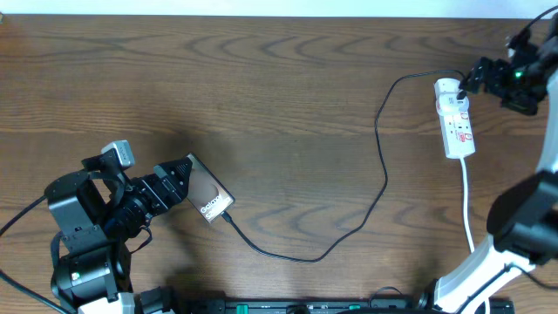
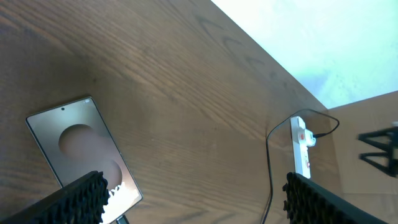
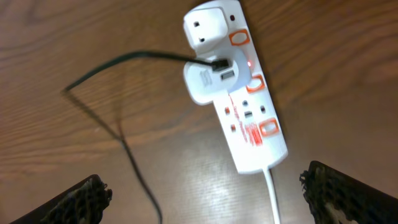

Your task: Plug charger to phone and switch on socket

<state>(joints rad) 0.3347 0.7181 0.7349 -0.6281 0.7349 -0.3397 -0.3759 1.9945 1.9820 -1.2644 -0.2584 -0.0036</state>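
Observation:
The phone [image 1: 212, 196] lies flat at the table's left, a dark-grey slab with white lettering at its near end. It also shows in the left wrist view, phone [image 2: 81, 146]. My left gripper [image 1: 185, 178] hovers open over its left end, holding nothing; its fingers straddle bare wood in the wrist view, left gripper [image 2: 196, 200]. The charger [image 1: 381, 166], a thin black cable, runs from the phone's near end, where its tip meets the phone, to a white adapter [image 3: 208, 81] on the socket [image 1: 456, 120]. My right gripper [image 1: 472, 80] stands open beside the socket's far end, right gripper [image 3: 208, 199].
The socket [image 3: 249, 102] has orange-red switches, and its white cord [image 1: 467, 205] runs toward the near edge. The charger cable [image 3: 127, 149] lies loose on the wood to the left of the socket. The right arm's white base [image 1: 471, 279] stands at the near right.

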